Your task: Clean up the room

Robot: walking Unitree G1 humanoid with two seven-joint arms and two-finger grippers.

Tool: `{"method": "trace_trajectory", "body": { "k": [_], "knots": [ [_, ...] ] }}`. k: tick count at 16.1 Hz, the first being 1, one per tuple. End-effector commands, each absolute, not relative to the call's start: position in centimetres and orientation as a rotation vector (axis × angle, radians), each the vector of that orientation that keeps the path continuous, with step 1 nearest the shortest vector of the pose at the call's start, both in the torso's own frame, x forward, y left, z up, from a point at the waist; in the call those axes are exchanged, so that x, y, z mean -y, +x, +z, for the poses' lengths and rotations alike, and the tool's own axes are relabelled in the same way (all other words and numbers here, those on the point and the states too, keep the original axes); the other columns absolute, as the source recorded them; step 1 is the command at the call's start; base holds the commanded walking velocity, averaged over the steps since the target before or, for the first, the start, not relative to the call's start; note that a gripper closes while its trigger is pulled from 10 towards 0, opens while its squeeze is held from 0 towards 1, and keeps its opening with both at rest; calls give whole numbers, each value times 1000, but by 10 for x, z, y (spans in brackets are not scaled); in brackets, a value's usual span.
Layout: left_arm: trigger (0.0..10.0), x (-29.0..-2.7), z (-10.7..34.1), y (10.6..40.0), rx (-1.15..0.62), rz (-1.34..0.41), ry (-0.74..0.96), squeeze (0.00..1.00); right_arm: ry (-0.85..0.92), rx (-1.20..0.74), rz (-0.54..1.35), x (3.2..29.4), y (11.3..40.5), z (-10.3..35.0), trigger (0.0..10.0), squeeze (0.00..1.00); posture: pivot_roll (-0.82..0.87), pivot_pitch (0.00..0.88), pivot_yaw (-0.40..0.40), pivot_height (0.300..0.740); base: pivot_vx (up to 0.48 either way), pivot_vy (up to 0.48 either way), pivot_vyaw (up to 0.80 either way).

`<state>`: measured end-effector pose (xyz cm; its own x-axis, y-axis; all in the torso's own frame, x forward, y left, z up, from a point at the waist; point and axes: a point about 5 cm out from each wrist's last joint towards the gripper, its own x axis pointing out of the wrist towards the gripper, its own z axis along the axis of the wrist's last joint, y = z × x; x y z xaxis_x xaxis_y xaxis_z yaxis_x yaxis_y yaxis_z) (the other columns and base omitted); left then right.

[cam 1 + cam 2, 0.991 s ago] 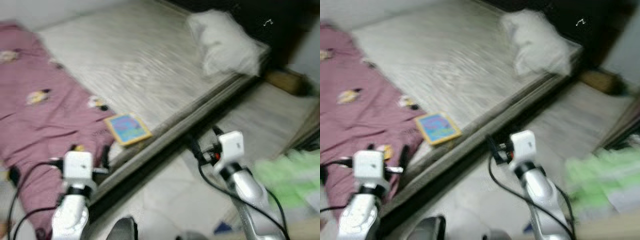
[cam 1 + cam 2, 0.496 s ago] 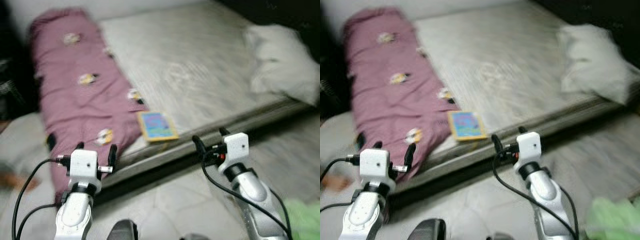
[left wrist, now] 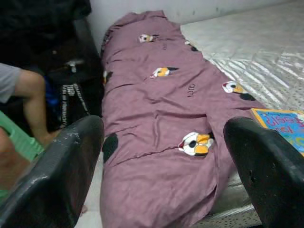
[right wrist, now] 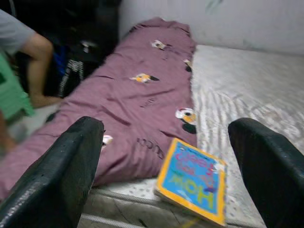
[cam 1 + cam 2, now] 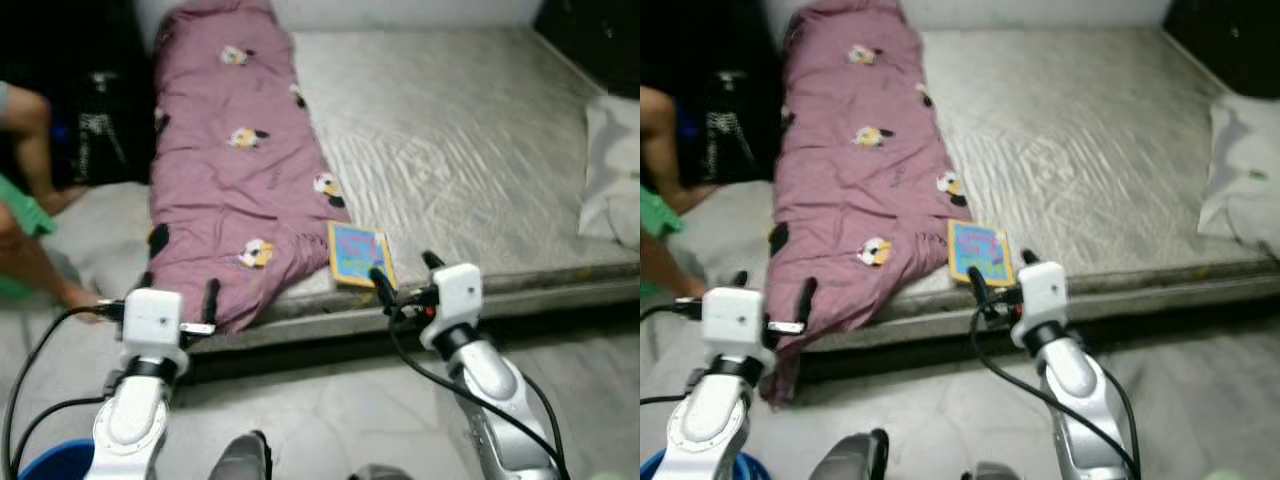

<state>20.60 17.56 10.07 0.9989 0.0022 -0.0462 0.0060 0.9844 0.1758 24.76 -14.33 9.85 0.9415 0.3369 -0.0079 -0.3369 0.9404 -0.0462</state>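
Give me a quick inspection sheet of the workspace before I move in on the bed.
Surface: bare grey mattress, low on a tiled floor.
Job's things: picture book flat near the mattress's front edge; purple blanket rumpled along the robot's left side, beside the book.
Clutter: white pillow at the right end.
Grippers: left gripper open, before the blanket's hanging end; right gripper open, just short of the book; both empty.
Cables: black leads along both arms.
Surroundings: a seated person's leg at left; blue bucket rim by the left arm.
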Motion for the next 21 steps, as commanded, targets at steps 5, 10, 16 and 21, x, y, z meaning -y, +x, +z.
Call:
{"method": "trace_trajectory", "body": {
  "k": [5, 10, 16, 21],
  "knots": [
    [10000, -168, 97, 206, -64, -43, 145, 0, -49, -8, 325, 149, 245, 96, 10000, 0, -3, 122, -44, 740, 0, 0, 0],
    [10000, -170, 97, 207, -71, -39, 131, 0, -48, -14, 325, 148, 245, 94, 10000, 0, 1, 121, -41, 740, 0, 0, 0],
    [10000, -169, 98, 207, -72, -59, 130, 0, -49, -15, 326, 147, 245, 93, 10000, 0, 1, 122, -40, 740, 0, 480, 0],
    [10000, -168, 98, 208, -73, -61, 132, 0, -51, -15, 323, 147, 245, 93, 10000, 0, 0, 124, -40, 740, 0, 480, 0]
  ]
}}
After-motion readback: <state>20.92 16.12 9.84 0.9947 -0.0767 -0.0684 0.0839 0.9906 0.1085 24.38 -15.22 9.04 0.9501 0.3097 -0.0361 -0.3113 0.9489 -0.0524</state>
